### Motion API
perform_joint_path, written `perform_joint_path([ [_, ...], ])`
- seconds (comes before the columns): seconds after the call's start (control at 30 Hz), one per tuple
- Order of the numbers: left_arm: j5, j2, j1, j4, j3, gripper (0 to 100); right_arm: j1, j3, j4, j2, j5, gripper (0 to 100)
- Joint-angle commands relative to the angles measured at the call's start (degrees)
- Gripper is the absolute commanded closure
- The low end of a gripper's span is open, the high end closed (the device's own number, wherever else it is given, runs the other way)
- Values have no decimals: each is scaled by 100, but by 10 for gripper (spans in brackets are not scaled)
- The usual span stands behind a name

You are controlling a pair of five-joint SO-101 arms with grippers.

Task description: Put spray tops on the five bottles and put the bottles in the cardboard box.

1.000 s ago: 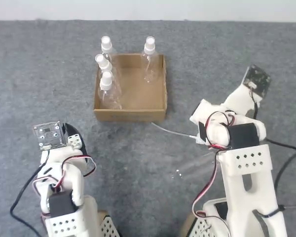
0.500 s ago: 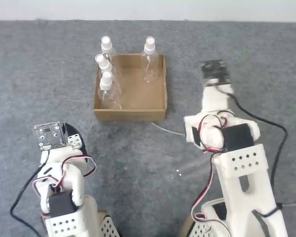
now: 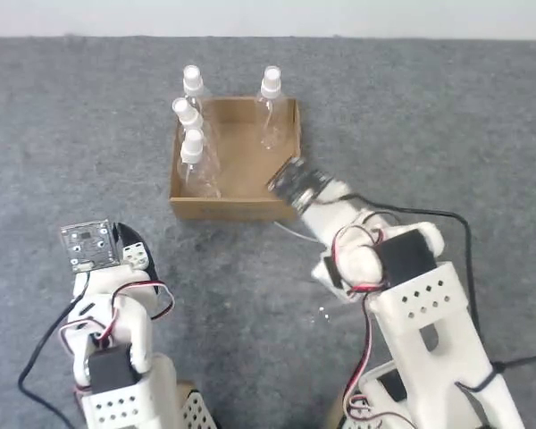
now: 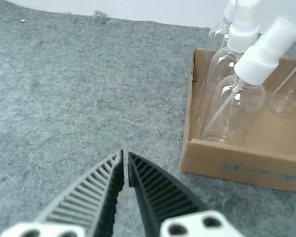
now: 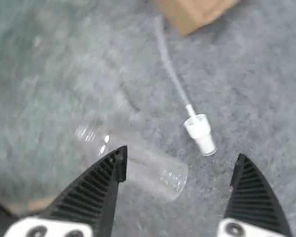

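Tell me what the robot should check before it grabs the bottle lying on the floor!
1. Right gripper open: ok, jaws wide apart.
2. Loose bottle below it: ok, lying on its side on the carpet.
3. Spray top on that bottle: not ok, it lies apart beside it.
4. Room in the cardboard box: ok, four capped bottles stand in it, with bare floor left.
5. Left gripper out of the way: ok, shut, short of the box.
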Motion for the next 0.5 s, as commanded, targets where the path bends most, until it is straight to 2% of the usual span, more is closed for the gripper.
perform_joint_path([
  [0.0,-18,-88,-18,-176,-75,987,-242,-290,497,-180,756,717],
  [0.17,-18,-88,-18,-176,-75,987,-523,-202,1015,-198,1424,716],
  [0.47,-18,-88,-18,-176,-75,987,-1007,1160,1024,-242,2418,716],
])
